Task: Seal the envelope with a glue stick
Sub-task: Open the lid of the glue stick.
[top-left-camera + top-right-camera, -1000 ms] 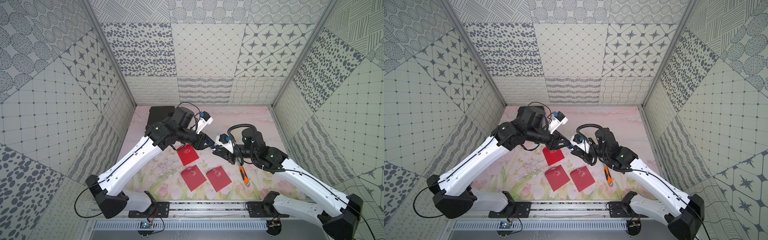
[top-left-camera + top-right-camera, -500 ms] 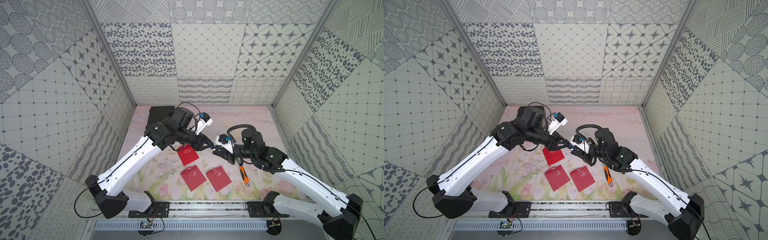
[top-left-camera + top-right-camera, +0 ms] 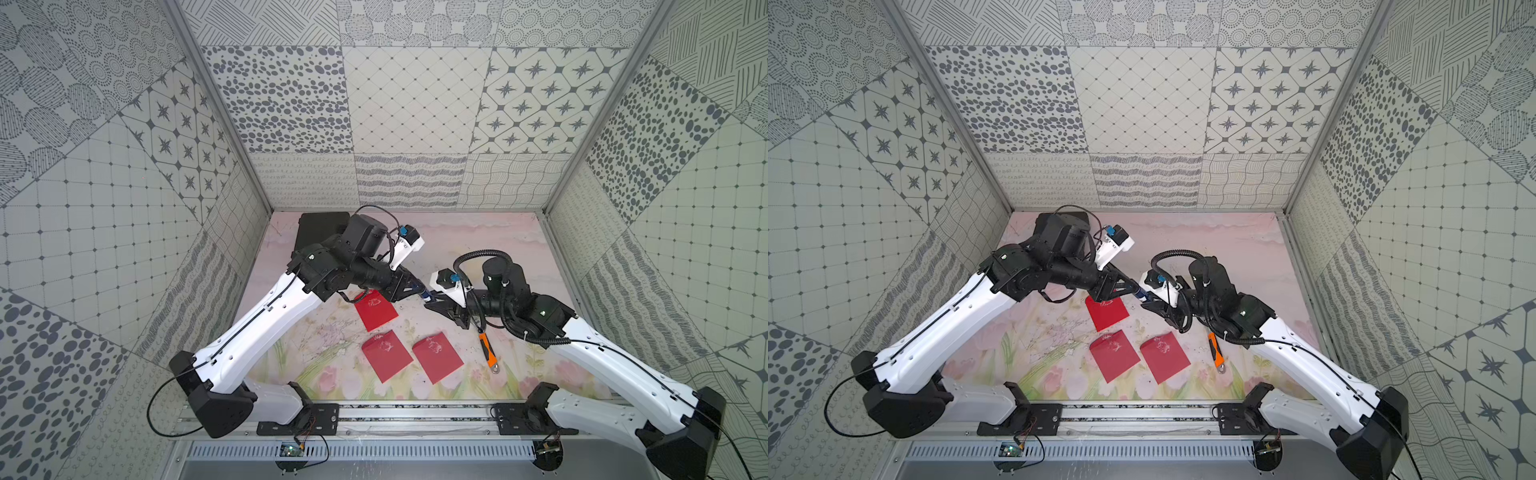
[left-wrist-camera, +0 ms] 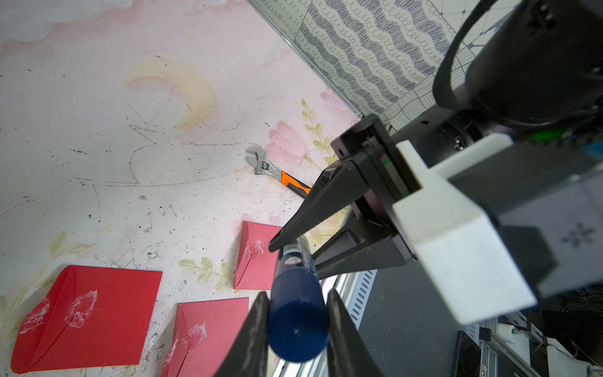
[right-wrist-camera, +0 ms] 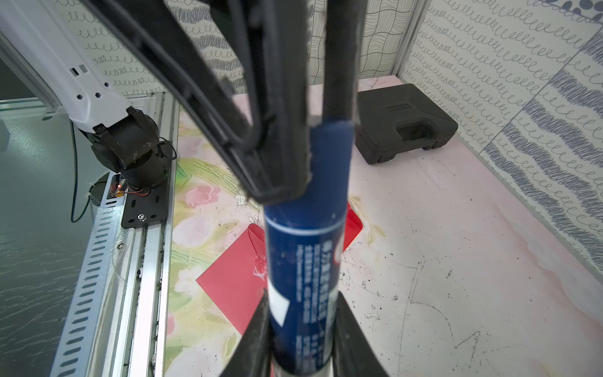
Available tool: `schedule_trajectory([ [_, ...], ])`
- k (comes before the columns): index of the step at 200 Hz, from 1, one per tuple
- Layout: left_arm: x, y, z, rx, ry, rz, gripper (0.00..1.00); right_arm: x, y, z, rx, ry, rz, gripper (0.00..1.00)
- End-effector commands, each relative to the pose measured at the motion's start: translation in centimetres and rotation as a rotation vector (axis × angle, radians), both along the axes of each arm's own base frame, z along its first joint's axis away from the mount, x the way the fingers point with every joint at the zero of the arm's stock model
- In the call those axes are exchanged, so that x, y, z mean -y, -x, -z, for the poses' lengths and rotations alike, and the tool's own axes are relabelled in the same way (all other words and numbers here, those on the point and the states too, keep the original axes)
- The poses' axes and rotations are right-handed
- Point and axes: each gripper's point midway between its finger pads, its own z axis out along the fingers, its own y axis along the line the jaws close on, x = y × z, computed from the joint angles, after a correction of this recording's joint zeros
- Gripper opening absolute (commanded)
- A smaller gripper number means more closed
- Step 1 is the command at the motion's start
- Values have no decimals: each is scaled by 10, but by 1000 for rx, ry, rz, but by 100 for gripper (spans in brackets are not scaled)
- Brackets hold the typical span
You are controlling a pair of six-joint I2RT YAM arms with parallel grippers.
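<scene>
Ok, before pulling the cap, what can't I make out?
- Both top views: glue stick is a tiny blue sliver between left claw and right claw.
- Right wrist view: its base end is cut off by the bottom edge; left wrist view: the right claw hides it.
- Left wrist view: wrench handle end sits behind the right claw; top views: under the right arm.

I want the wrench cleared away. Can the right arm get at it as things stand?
Probably not yet. The wrench lies bare on the table close by, but the right gripper is shut on the glue stick, which the left gripper grips too.
</scene>
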Motion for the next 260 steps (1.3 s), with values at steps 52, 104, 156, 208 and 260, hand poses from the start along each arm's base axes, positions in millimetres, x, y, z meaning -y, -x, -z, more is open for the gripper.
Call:
schedule_trajectory([
  [52, -8, -5, -19, 114, 23, -27, 5, -1, -1, 34, -28, 74, 34, 0],
  [104, -10, -3, -25, 121, 47, -24, 3, -1, -1, 44, -41, 85, 55, 0],
  [156, -16, -1, -32, 108, 88, -29, 0, 2, -3, 50, -37, 103, 76, 0],
  [208, -23, -5, -36, 84, 117, -49, 0, 4, -3, 53, -40, 112, 88, 0],
  [260, -30, -8, -41, 86, 136, -68, 0, 5, -4, 55, -40, 122, 97, 0],
])
